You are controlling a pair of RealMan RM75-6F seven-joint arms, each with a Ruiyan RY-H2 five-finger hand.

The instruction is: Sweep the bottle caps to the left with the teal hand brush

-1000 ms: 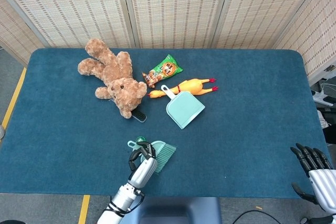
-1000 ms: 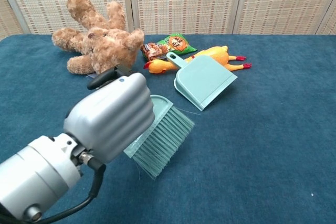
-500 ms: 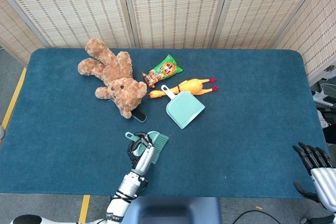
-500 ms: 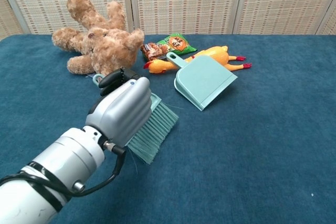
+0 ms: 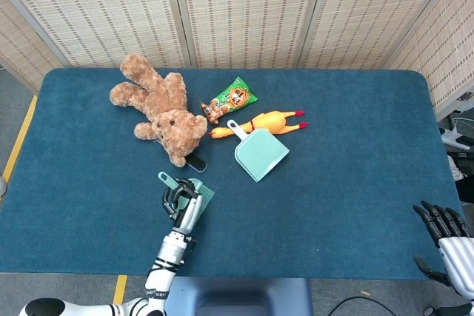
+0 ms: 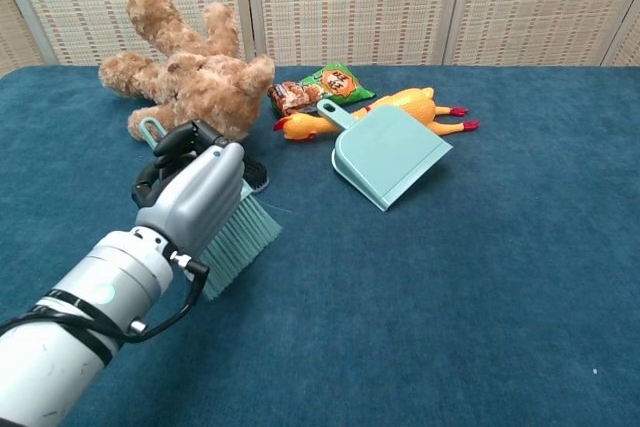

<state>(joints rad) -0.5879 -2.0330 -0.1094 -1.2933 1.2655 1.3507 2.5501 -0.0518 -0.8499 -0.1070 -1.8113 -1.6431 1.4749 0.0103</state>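
I have the brush (image 6: 238, 230) gripped in my left hand (image 6: 195, 190), fingers wrapped around its handle, whose teal tip pokes out beyond the fingers on the far side. The bristles fan out below and to the right of the hand, down at the blue cloth of the table (image 6: 480, 277). I can see no bottle caps in either view.

Just beyond the hand lies the teddy bear (image 6: 190, 82), and a small dark object (image 5: 196, 163) sits by the bear's head, right next to the brush. Further right of the hand is the dustpan (image 6: 388, 153), lying flat, its handle pointing at the rubber chicken (image 6: 405, 107). A green snack bag (image 6: 322, 85) lies behind the dustpan, beside the bear.

My right hand (image 5: 448, 236) sits far off at the table's right near corner, holding nothing, fingers straight and slightly apart.
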